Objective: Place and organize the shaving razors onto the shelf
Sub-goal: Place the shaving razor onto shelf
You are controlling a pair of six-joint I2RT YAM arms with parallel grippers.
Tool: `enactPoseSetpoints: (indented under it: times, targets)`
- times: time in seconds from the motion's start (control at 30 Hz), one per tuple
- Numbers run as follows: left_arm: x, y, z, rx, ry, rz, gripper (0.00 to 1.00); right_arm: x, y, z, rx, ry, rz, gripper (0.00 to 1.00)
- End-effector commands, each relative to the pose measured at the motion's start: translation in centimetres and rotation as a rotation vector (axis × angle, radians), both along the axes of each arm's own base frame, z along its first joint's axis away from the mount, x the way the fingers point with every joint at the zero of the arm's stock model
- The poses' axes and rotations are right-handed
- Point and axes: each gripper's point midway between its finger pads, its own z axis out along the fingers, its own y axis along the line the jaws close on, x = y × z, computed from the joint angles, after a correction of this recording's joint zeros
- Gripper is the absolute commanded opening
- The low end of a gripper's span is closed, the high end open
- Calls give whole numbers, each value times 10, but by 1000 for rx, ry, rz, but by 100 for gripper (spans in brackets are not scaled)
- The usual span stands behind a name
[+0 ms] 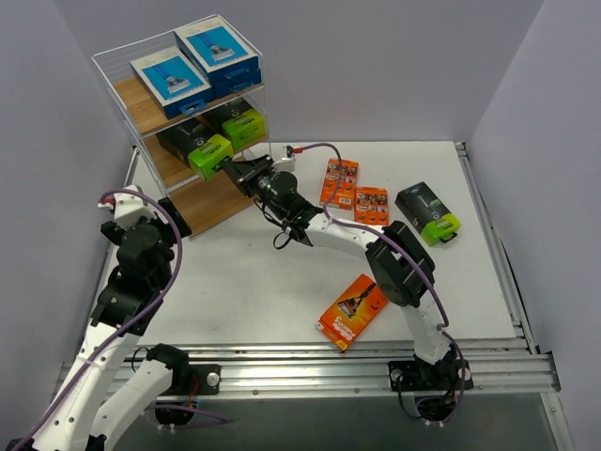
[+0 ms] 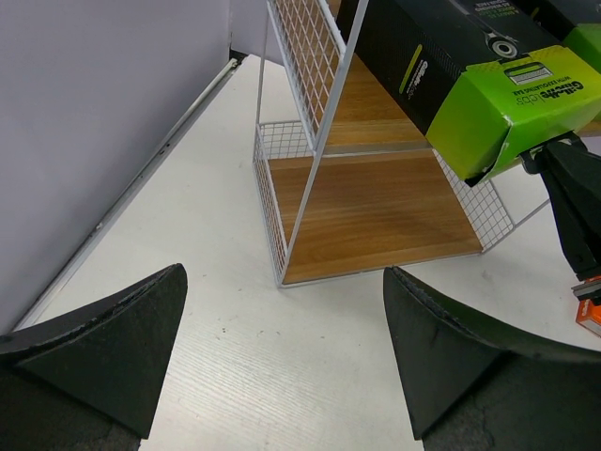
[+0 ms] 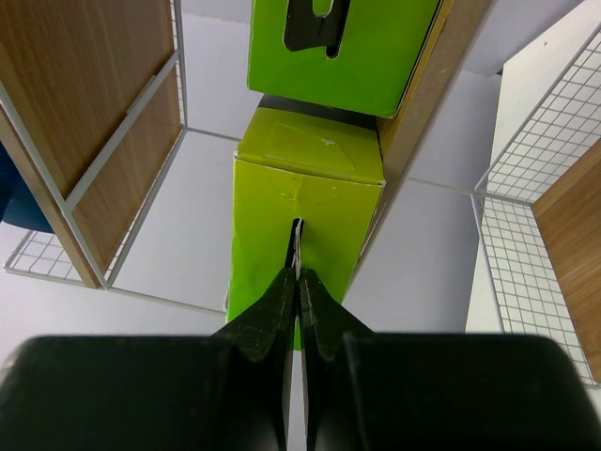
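The shelf [image 1: 214, 201] stands at the far left. Two blue-and-white packs [image 1: 170, 81] [image 1: 218, 52] lie on its top tier. Two black packs with lime-green ends sit on the middle tier. My right gripper [image 1: 231, 170] is shut on the thin hang tab of the nearer pack [image 1: 208, 155], at the shelf's front edge. In the right wrist view the fingertips [image 3: 298, 272] pinch the tab of that lime end [image 3: 310, 188], with the second pack [image 3: 347, 47] beyond. My left gripper [image 2: 284, 274] is open and empty, high over the table before the bottom board [image 2: 376, 211].
On the table lie two small orange packs [image 1: 340, 180] [image 1: 371, 205], a larger orange pack [image 1: 352, 312] near the front, and a black-and-lime pack [image 1: 428, 213] at the right. Grey walls close in on the left, back and right.
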Motion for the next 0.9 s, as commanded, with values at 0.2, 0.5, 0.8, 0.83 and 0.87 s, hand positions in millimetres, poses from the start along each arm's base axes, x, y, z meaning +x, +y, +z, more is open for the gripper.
enactPoseSetpoints:
  times: [0.2,0.5,0.8,0.83,0.87]
  targets:
    - [2,-1,5,9,-19,5,94,-1,-33,53,92,-91,-185,0]
    - [5,-3,3,8,-13,3,94,-4,-36,49,95,-92,-220,0]
    - [25,-24,-2,-104,-6,-54,94,-9,-31,50,88,-113,-167,0]
    - [27,-24,-2,-107,-3,-53,94,-8,-33,53,90,-118,-166,0]
    - [28,-24,4,-118,-15,-45,94,-8,-32,53,85,-126,-152,0]
